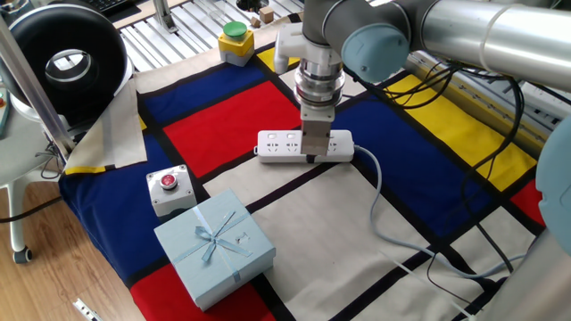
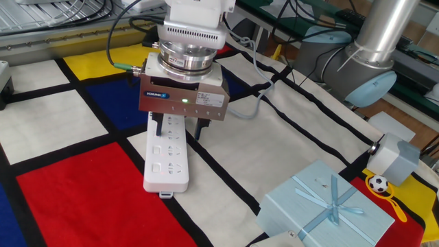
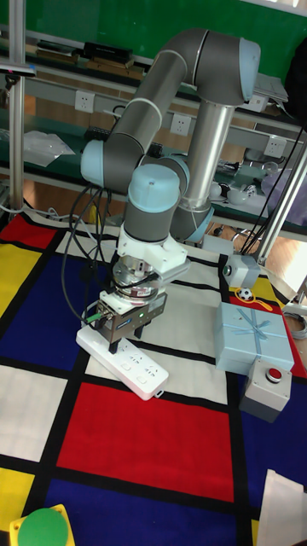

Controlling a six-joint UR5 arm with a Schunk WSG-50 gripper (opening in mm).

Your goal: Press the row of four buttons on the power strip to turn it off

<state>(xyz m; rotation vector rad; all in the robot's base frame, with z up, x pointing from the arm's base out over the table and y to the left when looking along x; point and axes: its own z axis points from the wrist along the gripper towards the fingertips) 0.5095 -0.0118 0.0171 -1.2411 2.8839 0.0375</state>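
A: Reading the other fixed view left to right: the power strip [image 2: 165, 159] lies at centre left on the chequered cloth, its long side running up and down the frame. The gripper [image 2: 180, 127] stands over the strip's upper half, fingers [image 2: 159, 125] spread with a clear gap, holding nothing.

B: Are the four buttons visible?

A: Only two clearly; the gripper hides the upper part. One finger appears to rest on the strip; the other hangs just beside its right edge.

B: Procedure for this step?

A: My judgement: keep the wrist vertical, press straight down on one switch only, lift clear, then index along the row.

B: Any containers?

A: The blue gift box [image 2: 328, 206], lower right, lid on and ribbon tied. Its contents cannot be seen.
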